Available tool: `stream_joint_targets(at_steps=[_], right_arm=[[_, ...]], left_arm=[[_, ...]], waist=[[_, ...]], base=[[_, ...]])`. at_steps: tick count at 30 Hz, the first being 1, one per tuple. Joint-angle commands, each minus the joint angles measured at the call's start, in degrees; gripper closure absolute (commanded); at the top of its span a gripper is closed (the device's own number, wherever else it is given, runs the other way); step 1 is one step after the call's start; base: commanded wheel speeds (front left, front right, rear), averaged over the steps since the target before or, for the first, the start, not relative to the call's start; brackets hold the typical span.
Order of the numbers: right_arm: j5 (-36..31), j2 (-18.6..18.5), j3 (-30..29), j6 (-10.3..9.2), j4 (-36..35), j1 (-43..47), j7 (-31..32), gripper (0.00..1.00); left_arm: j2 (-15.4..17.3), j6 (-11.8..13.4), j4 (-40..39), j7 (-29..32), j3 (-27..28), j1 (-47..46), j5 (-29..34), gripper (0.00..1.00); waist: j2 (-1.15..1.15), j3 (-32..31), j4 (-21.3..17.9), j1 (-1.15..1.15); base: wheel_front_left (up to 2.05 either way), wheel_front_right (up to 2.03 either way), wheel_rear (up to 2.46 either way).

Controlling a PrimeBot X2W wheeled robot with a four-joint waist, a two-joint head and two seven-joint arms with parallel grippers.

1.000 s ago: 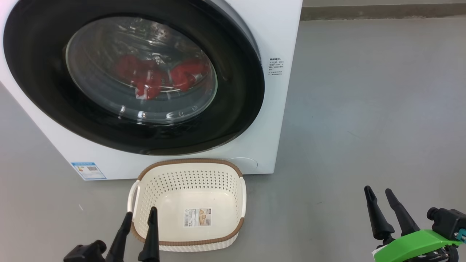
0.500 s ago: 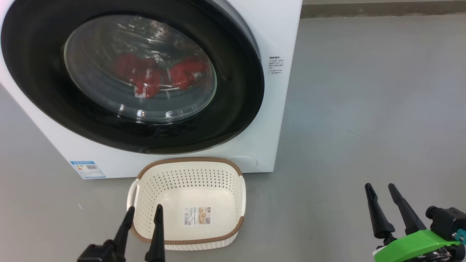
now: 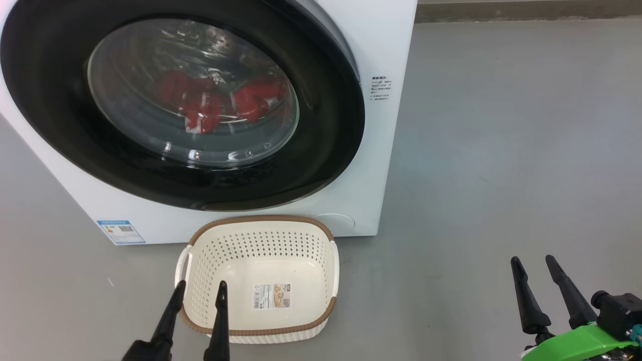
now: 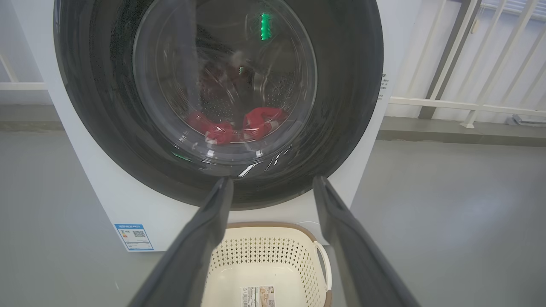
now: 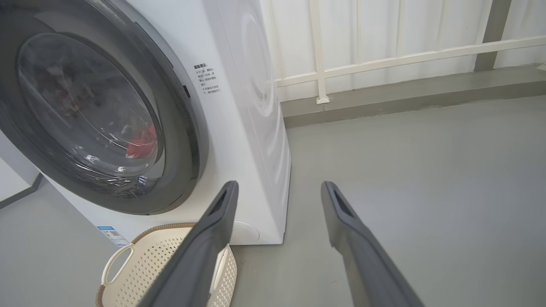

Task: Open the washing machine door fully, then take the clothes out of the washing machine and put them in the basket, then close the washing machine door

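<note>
Grey floor (image 3: 501, 150) takes up the right half of your head view and runs under everything else. At the upper left you see the washing machine (image 3: 391, 50), white and boxy, with a small blue label (image 3: 121, 231) low on its front. The washing machine door (image 3: 60, 140) sits closed against that front. Through its bulging glass you can make out the clothes (image 3: 200, 108), a red heap with white patches lying in the drum.

At the lower left, your left gripper (image 3: 200, 286) stands open with nothing between its fingers. Its tips show over the near left corner of the basket (image 3: 261, 218). The basket sits on the floor just in front of the machine, below the door, holding nothing but a sticker (image 3: 272, 296) on its bottom.

At the lower right, well apart from the basket, your right gripper (image 3: 531, 260) is also spread open and empty over bare floor, with a green part (image 3: 577, 343) behind its fingers. In the right wrist view, a white railing (image 5: 384, 59) runs behind the machine.
</note>
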Motion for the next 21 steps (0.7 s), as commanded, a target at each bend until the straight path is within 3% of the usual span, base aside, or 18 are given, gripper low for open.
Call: stream_joint_targets(at_steps=[1, 21], right_arm=[[-1.8, -1.3, 0.6, 0.03, -1.4, -0.4, -1.1, 0.0], [-3.5, -0.5, -0.6, 0.03, -1.4, 1.3, -1.8, 0.0]], left_arm=[[0.5, 0.6, -1.3, -1.0, 1.4, -0.3, 1.9, 0.0], [0.6, 0.1, 1.4, -1.6, 1.7, -0.1, 2.4, 0.0]], waist=[[0.0, 0.0, 0.1, 0.0], [0.0, -0.3, -0.4, 0.0]], base=[[0.0, 0.0, 0.0], [0.0, 0.0, 0.0]])
